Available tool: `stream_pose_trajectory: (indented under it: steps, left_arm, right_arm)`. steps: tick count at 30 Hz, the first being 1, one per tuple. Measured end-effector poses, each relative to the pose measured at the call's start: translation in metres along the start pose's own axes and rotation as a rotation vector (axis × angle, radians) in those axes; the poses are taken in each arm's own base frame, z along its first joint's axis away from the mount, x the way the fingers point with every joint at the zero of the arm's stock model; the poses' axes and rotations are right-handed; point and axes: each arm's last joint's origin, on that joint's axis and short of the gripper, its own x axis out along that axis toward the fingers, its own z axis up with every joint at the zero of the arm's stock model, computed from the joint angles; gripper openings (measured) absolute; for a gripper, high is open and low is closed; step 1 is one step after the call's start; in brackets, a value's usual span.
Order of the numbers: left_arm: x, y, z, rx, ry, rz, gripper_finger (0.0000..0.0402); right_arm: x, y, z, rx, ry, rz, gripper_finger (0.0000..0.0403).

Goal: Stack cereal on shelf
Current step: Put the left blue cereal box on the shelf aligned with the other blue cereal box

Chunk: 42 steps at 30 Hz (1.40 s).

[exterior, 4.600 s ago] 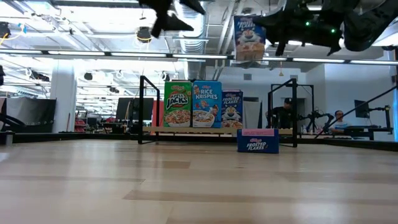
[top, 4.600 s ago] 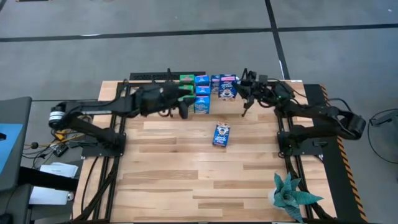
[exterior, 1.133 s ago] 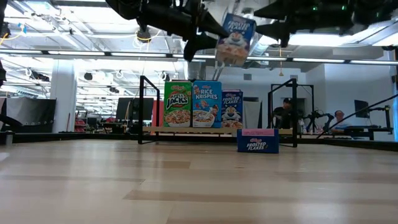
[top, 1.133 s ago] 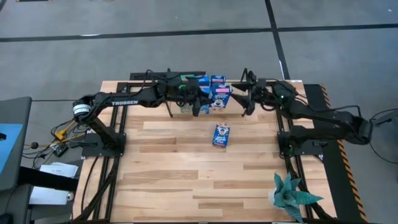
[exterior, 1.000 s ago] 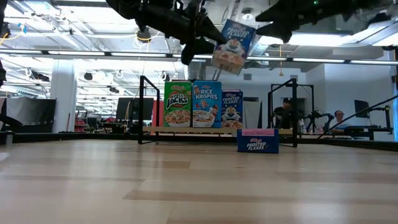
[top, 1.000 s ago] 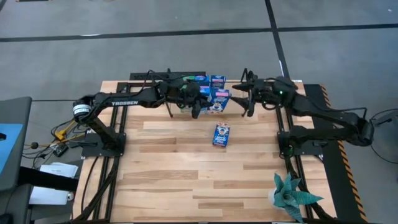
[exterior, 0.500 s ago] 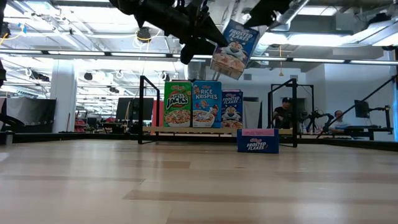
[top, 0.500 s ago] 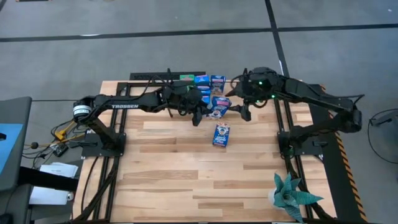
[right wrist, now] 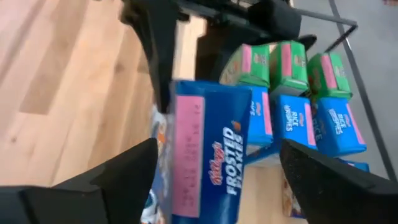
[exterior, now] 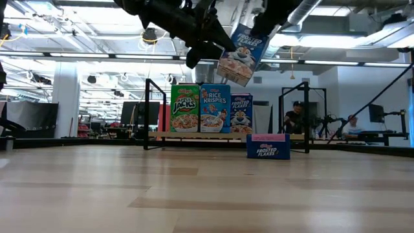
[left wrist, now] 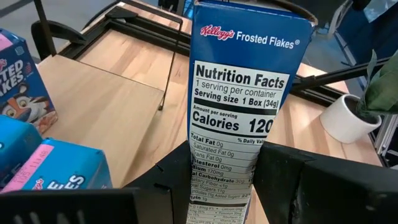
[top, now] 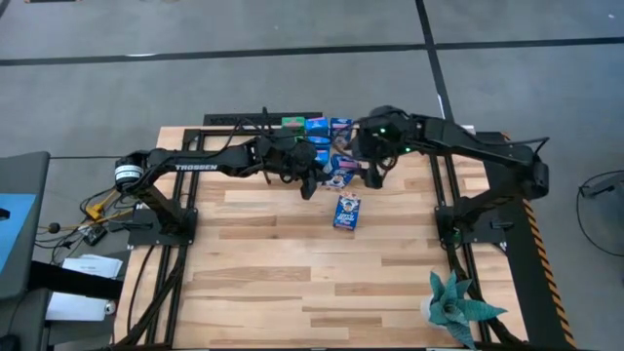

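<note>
Aloft, left gripper (exterior: pixel 206 46) clamps one Frosted Flakes box (exterior: pixel 240 54), right gripper (top: pixel 371 172) spread wide beside it, one box flat (top: pixel 346 211) on table (top: pixel 292 263).

Grey floor (top: pixel 292 78) around the table; bright ceiling lights (exterior: pixel 336 42) and a white column (exterior: pixel 65 103) behind.

A pale wooden tabletop (top: pixel 292 273) of jointed planks stands on a grey floor (top: pixel 292 88) crossed by dark lines. A spiky green plant (top: pixel 458 307) sits at one near corner — its white pot (left wrist: pixel 345 118) shows in the left wrist view. Beyond the tabletop, two seated people (exterior: pixel 294 120) — in a bright, open workroom.
</note>
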Motion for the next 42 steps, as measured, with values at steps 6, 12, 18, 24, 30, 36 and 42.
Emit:
stream_pose_trajectory:
  steps: [6,12,18,24,30,36,42]
  left_arm:
    - [0.000,0.000,0.000,0.012,0.004,0.002,0.0128]
    - [0.000,-0.001,-0.002,0.070,0.015,0.000,0.0128]
    - [0.001,-0.008,-0.007,0.152,0.048,0.002,0.0128]
    - [0.002,-0.014,-0.007,0.173,0.035,0.044,0.0128]
    - [0.002,-0.015,-0.008,0.174,0.036,0.045,0.0128]
    - [0.002,-0.015,-0.008,0.173,0.043,0.046,0.0128]
    - [0.002,-0.015,-0.008,0.172,0.039,0.055,0.0128]
  right_arm:
    - [0.004,-0.001,-0.001,-0.005,0.018,-0.002,0.0374]
    - [0.004,0.000,-0.001,-0.001,-0.006,0.063,0.0362]
    - [0.004,0.002,-0.001,-0.001,-0.016,0.092,0.0361]
    - [0.004,0.002,0.000,0.006,-0.016,0.094,0.0360]
    - [0.012,0.007,-0.002,0.021,0.018,0.124,0.0360]
    - [0.018,0.011,-0.001,0.011,0.034,0.122,0.0332]
    - [0.016,0.008,-0.001,0.022,0.032,0.107,0.0302]
